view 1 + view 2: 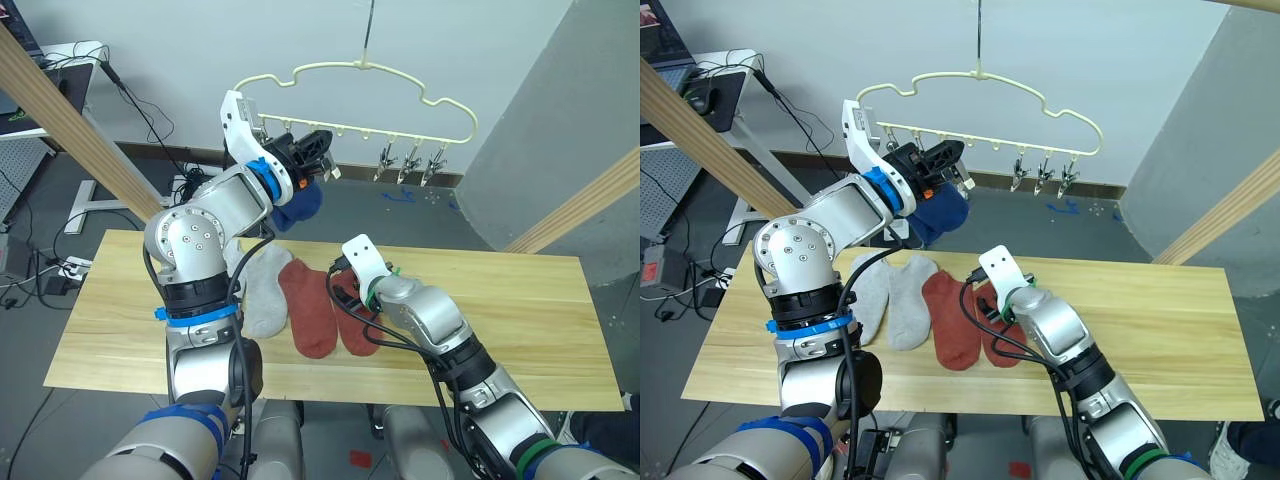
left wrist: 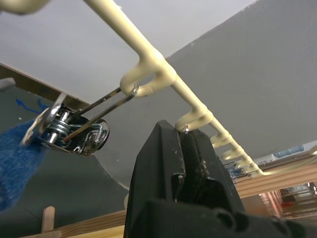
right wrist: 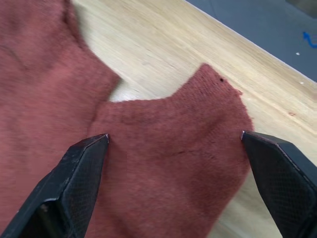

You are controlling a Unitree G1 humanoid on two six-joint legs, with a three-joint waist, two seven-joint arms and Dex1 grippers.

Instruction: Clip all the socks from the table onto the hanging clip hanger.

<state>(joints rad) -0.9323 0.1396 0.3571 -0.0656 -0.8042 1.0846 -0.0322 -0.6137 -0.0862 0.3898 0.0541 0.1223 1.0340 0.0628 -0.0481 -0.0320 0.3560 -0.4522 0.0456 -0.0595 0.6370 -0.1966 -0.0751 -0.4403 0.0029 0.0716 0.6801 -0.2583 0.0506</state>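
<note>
Head views: clip hanger (image 1: 370, 90) hung level, long axis left–right, above far edge of table (image 1: 540, 310); left gripper (image 1: 318, 150) clenched at its row of clips beside blue sock (image 1: 300, 205). Right wrist view: right gripper (image 3: 178, 163) released, straddling rust red sock (image 3: 168, 153) lying flat.

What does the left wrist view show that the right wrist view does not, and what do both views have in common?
The left wrist view looks up at the clip hanger: one metal clip grips a blue sock, and the left gripper is shut just under the bar. The right wrist view looks down at a rust red sock lying flat on the table, with the right gripper open wide over it. Both views share black gripper fingers and pale wood.
</note>
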